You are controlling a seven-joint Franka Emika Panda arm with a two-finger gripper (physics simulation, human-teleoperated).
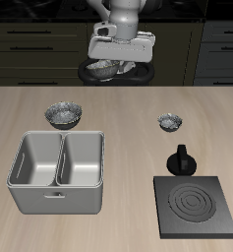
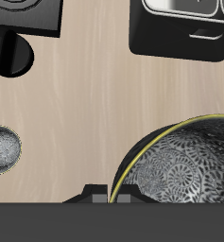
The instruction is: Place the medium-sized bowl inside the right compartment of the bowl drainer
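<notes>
the medium-sized bowl (image 1: 106, 71) is held up in the air above the far edge of the desk (image 1: 128, 148), well behind the bowl drainer (image 1: 57, 169). the fingers (image 2: 93, 194) are clenched on its yellow-edged rim, as seen in the wrist view, where its patterned inside fills the close foreground. another grey bowl (image 1: 64, 115) is set on the desk just behind the drainer. the smallest bowl (image 1: 169, 121) is placed farther along, near a black stove knob (image 1: 181, 160) and a black stove plate (image 1: 198, 205) at the near edge.
</notes>
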